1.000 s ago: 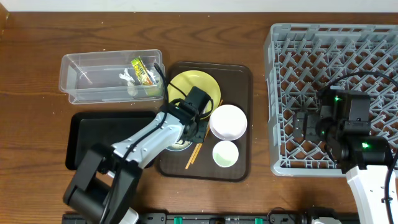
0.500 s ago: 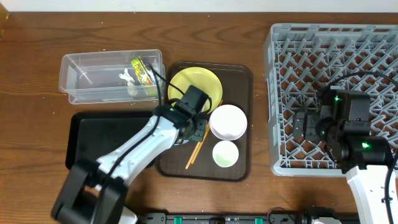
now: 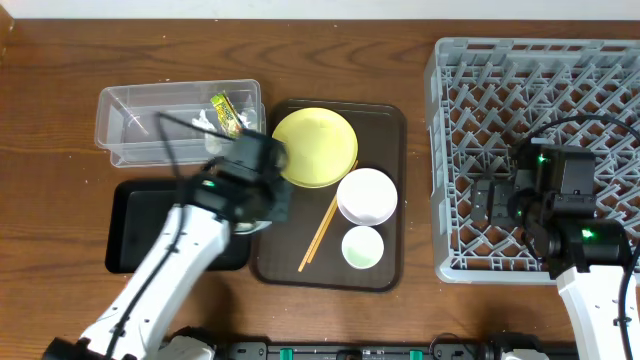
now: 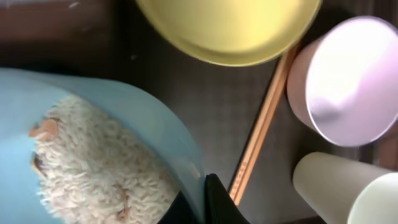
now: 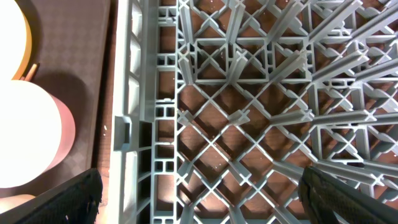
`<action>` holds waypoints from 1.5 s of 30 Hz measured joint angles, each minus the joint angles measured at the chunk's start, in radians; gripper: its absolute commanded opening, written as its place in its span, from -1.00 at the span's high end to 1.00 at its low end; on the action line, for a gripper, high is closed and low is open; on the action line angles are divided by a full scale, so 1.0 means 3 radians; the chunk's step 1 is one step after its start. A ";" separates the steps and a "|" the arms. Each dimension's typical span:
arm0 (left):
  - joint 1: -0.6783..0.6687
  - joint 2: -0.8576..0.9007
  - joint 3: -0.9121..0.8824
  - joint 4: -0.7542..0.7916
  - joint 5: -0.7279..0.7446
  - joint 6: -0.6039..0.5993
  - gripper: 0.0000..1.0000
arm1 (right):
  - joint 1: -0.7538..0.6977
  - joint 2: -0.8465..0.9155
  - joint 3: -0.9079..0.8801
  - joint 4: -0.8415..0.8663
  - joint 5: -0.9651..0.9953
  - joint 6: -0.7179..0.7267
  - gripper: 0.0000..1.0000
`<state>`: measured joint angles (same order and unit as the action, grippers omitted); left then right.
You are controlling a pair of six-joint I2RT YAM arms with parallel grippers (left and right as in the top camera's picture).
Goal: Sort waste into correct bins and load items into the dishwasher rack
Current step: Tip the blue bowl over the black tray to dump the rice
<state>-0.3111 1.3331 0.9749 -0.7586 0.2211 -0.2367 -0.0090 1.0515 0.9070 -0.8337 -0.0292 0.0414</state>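
The left pincer is closed on the rim of the light blue bowl. In the left wrist view, one dark finger sits inside the wall and the other outside. The bowl's hollow spreads left of the fingers, and whitish rice scraps with a few orange bits are heaped in it. From overhead the arm hides most of the bowl. The grip sits at the left edge of the dark brown serving tray, where that tray meets the shallow black tray. Just beyond, on the far side, is the clear tub, which holds the yellow-green wrapper and a crumpled white scrap. On the serving tray, right of the pincer, the yellow plate lies at the far end. The white bowl is beside it and the small cup is nearer. The wooden chopsticks lie slanted between the held bowl and the cup. The right pincer is spread wide, its two dark fingers at the lower corners of its own view. It hangs over the left part of the grey dishwasher rack, well away from everything on the tray. The rack stands on the right of the wooden bench.
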 measured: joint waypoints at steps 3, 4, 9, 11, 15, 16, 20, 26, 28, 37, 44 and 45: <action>0.0469 0.0001 0.0000 -0.0006 0.0458 0.0201 0.88 | -0.0001 0.0000 0.0000 0.0000 0.0000 0.0001 -0.98; 0.0613 0.0001 0.0000 -0.0010 0.0623 0.0278 0.88 | 0.0000 0.0000 0.0000 0.0000 0.0000 0.0001 -0.99; 0.1359 0.0090 -0.0009 -0.0104 0.1502 0.0699 0.88 | 0.0000 0.0000 0.0000 0.0000 0.0000 0.0001 -0.99; 0.1623 0.0191 -0.0014 -0.0169 0.1829 0.0855 0.88 | 0.0000 0.0000 0.0000 0.0000 0.0000 0.0000 -0.99; 0.2033 0.0458 -0.0023 -0.0350 0.2358 0.1047 0.88 | -0.0001 0.0000 0.0000 0.0000 0.0000 0.0000 -0.98; 0.2118 0.0532 -0.0027 -0.0390 0.2478 0.1090 0.88 | 0.0000 0.0000 0.0000 0.0000 0.0000 0.0001 -0.98; 0.2377 0.0824 -0.0051 -0.0528 0.2913 0.1310 0.88 | 0.0000 0.0000 0.0000 0.0000 0.0000 0.0001 -0.98; 0.2646 0.1172 -0.0053 -0.0619 0.3449 0.1500 0.88 | 0.0000 0.0000 0.0000 -0.0001 0.0000 0.0001 -0.99; 0.2716 0.1264 -0.0053 -0.0674 0.3625 0.1523 0.88 | 0.0000 0.0000 0.0000 -0.0003 0.0000 0.0000 -0.99; 0.2965 0.1361 -0.0057 -0.0891 0.4092 0.1539 0.88 | -0.0001 0.0000 0.0000 -0.0014 0.0000 0.0001 -0.98; 0.3129 0.1361 -0.0057 -0.1244 0.4284 0.1475 0.87 | -0.0001 0.0000 0.0000 -0.0015 0.0000 0.0001 -0.98; 0.3140 0.1361 -0.0057 -0.1287 0.4307 0.1475 0.88 | -0.0001 0.0000 0.0000 -0.0015 0.0000 0.0000 -0.98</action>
<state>0.6308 1.7412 0.9577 -1.1446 1.5131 0.2058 -0.0093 1.0515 0.9070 -0.8383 -0.0292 0.0414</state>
